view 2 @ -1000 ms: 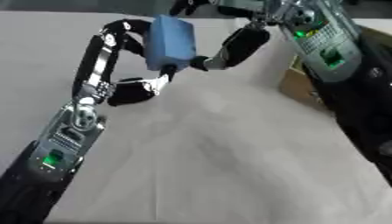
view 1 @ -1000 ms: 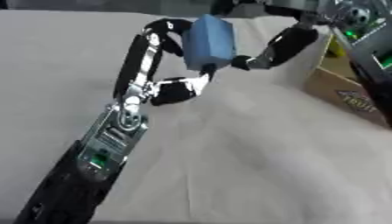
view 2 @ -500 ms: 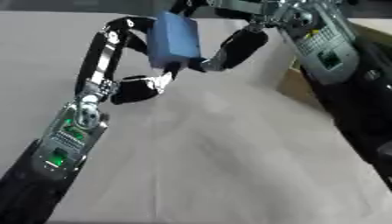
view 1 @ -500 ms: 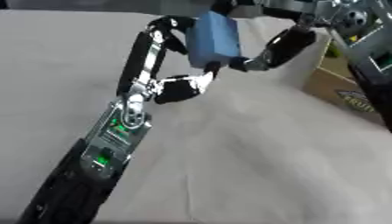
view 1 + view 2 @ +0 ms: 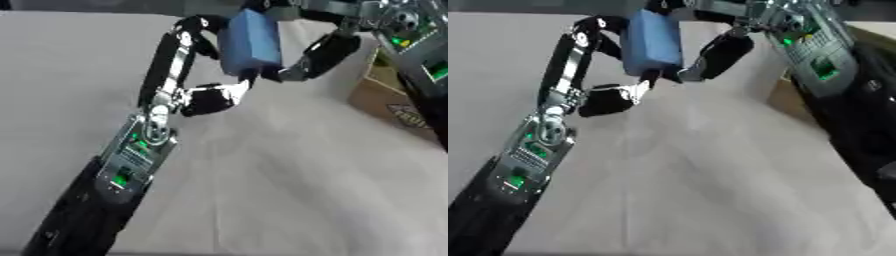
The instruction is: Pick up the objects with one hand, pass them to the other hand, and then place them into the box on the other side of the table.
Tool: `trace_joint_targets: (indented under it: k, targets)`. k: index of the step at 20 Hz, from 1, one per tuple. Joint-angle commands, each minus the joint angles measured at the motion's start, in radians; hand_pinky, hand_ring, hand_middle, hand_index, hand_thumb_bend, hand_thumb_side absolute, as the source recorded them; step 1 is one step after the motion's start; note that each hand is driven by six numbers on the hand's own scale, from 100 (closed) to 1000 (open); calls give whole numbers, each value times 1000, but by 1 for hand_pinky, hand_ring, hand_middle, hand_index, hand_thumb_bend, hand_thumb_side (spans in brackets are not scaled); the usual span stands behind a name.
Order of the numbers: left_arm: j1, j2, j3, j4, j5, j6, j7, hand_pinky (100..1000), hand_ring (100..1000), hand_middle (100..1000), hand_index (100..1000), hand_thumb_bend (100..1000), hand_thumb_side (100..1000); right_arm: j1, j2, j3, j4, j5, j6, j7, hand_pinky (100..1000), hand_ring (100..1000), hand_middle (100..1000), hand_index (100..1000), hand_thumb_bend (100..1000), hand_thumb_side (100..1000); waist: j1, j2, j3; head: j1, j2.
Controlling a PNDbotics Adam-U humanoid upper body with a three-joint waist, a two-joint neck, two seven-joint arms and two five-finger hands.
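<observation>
Above the table's (image 5: 289,200) far edge, my left hand (image 5: 206,97) and right hand (image 5: 319,55) both clasp the blue block (image 5: 251,42), near the cardboard box (image 5: 394,102) at the right edge.

We see a pale cloth (image 5: 289,180) spread over the surface (image 5: 52,75), filling nearly the whole view. Soft creases run across the cloth near its middle. Beyond the cloth's far edge lies a dark strip (image 5: 105,5) of background.
</observation>
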Motion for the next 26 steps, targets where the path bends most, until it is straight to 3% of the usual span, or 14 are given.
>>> trace_joint_targets:
  k: [1, 9, 17, 22, 26]
  targets:
    - [-16, -7, -10, -20, 4, -2, -7, 640, 505, 367, 486, 100, 100, -16, -7, -11, -12, -10, 10, -12, 946, 858, 816, 844, 345, 265, 5, -24, -2, -3, 1]
    - [-13, -9, -13, -16, 8, 0, -4, 643, 509, 375, 497, 100, 100, -15, -11, -12, -21, -50, 60, -57, 928, 827, 730, 761, 266, 138, 6, -24, -4, -3, 2]
    - [-9, -10, -15, -14, 16, 2, 9, 678, 552, 444, 588, 100, 236, -13, -14, -10, -26, -72, 94, -66, 907, 790, 655, 667, 173, 100, 5, -23, -4, -3, 2]
    - [-7, -8, -16, -12, 11, 5, 16, 749, 652, 566, 749, 263, 457, -12, -20, -12, -30, -84, 108, -69, 902, 781, 636, 629, 127, 100, 6, -23, -5, 3, 0]
    - [-5, -7, -13, -7, -11, 28, 23, 784, 696, 614, 804, 366, 538, -12, -25, -15, -36, -95, 115, -72, 898, 776, 629, 613, 123, 100, 5, -23, -5, 7, -4]
